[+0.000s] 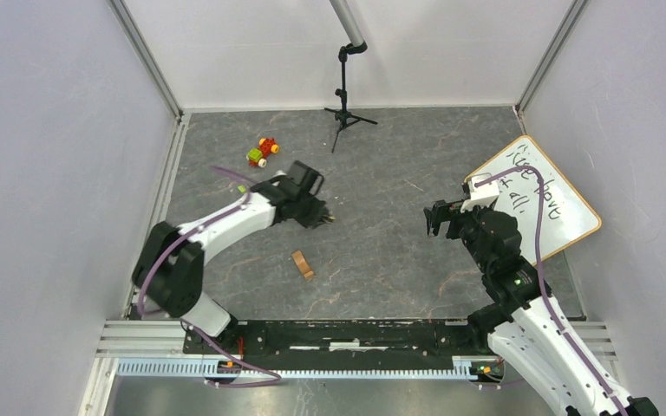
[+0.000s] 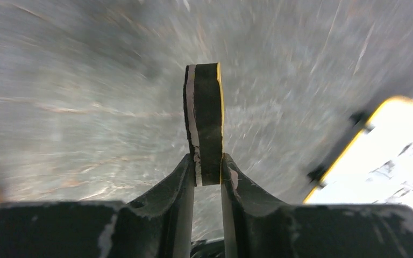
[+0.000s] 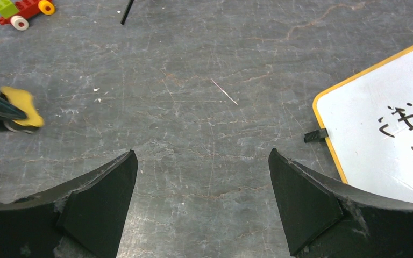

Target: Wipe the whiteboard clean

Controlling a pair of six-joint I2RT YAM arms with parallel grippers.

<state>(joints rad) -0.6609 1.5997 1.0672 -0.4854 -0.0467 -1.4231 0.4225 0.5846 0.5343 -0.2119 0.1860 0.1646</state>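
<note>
Jaws on the left gripper (image 2: pixel 207 167) are squeezed tight onto a thin flat eraser with a black felt face and a yellow backing (image 2: pixel 204 107). It stands on edge between the two pads and sticks out past the fingertips. The left wrist view is smeared with blur, so the grey marbled tabletop (image 1: pixel 381 260) under it is only streaks.

Over to the right gripper (image 3: pixel 203 177): its jaws are spread wide apart with nothing between them, just bare table.

Now the white rectangular whiteboard with rounded corners and a thin yellowish frame (image 1: pixel 572 212). In the top view it leans against the wall at the table's 3 o'clock edge, turned at an angle, with dark handwriting on it. From the left gripper (image 1: pixel 325 217) it's off at 3 o'clock and well apart, with the right arm between them. From the right gripper (image 1: pixel 438 221) it's also at 3 o'clock and near, back behind the fingers, which point toward 9 o'clock. Neither set of jaws touches it.

The right wrist view has the board's corner (image 3: pixel 376 140) at 3 o'clock, with a small black clip (image 3: pixel 316 135) on its frame, and the yellow-backed eraser (image 3: pixel 20 102) at 9 o'clock.

A red, green and yellow toy car (image 1: pixel 263 152) sits at 11 o'clock from the left gripper, and a small tan wooden block (image 1: pixel 302 263) at 7 o'clock. A black tripod stand (image 1: pixel 344 104) stands at the table's 12 o'clock.
</note>
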